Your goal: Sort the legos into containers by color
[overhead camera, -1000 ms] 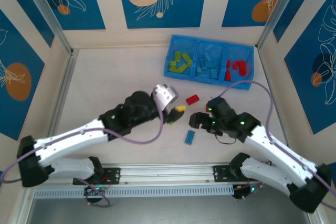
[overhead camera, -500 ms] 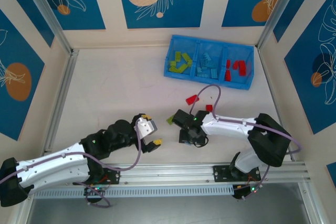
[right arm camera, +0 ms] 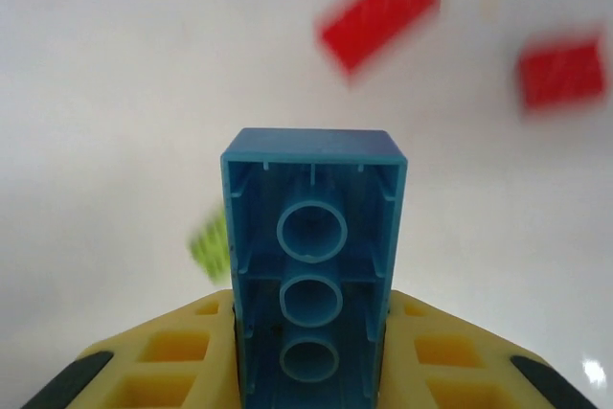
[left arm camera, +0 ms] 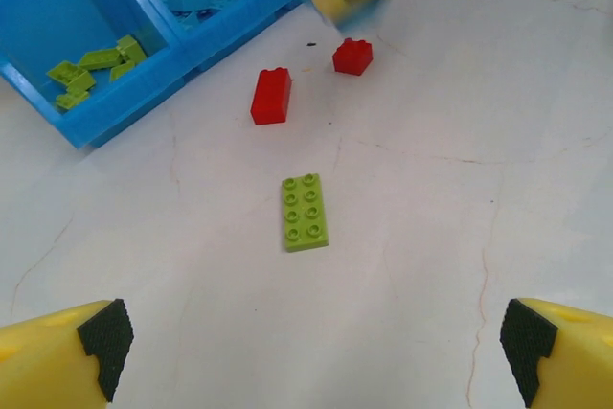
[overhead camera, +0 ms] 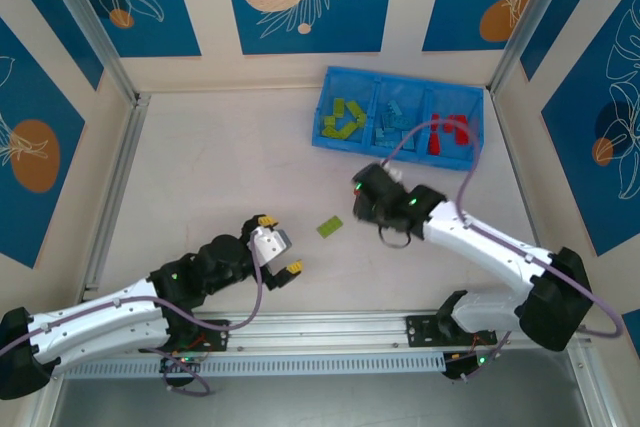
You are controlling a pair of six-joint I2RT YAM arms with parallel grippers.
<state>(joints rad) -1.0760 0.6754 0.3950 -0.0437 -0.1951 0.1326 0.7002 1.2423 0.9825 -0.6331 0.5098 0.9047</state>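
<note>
Light blue plastic studded brick (right arm camera: 313,237): lifted off table (overhead camera: 200,167).
Right gripper (right arm camera: 311,356) clamps it; left gripper (left arm camera: 306,356) now spread wide, lime green studded brick (left arm camera: 306,212) dropped.

Pincer (right arm camera: 311,347) grips blue brick (right arm camera: 311,237); apparent red bricks (right arm camera: 378,14) beyond.

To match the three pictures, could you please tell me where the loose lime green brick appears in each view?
Top external: lime green brick mid-table, below the blue tray.
Left wrist: the brick, centre of frame, studs up.
Right wrist: the brick, blurred, left of the held blue brick.
Landmark: red bricks beyond it, both wrist views.
</note>
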